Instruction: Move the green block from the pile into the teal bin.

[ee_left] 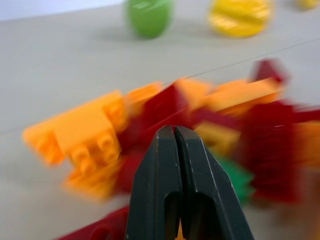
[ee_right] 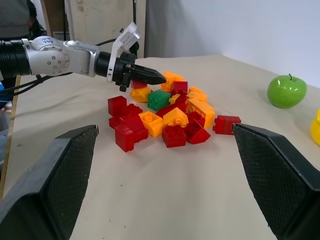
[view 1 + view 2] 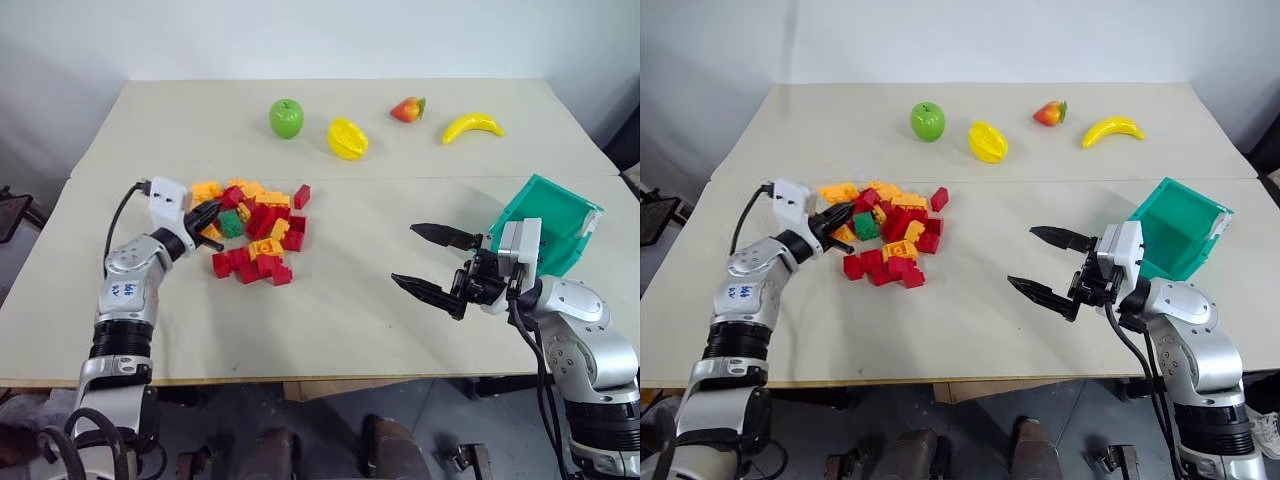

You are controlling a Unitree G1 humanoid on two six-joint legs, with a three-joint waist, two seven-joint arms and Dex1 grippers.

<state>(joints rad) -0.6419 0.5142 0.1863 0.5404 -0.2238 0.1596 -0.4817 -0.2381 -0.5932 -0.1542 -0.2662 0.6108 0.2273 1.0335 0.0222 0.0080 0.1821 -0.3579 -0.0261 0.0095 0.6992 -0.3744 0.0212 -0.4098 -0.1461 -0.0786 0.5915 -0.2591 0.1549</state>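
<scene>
Left gripper (image 1: 174,131) is pressing its two black fingers (image 1: 155,175) flat together, nothing between them, tip pointing into the pile (image 1: 200,130) of red, orange and yellow bricks. An orange brick (image 1: 85,132) is sitting just left of the tip; the green block (image 1: 235,177) is peeking out to its right. A green apple (image 1: 149,17) and a yellow fruit (image 1: 240,17) are lying far across the table (image 1: 60,65).

The left arm stretches forward, its claw (image 3: 205,217) level, both black fingers pressed together with nothing between them. The right arm is bent at the elbow, its claw (image 3: 428,262) pointing leftward, fingers (image 3: 443,236) spread wide and empty.
</scene>
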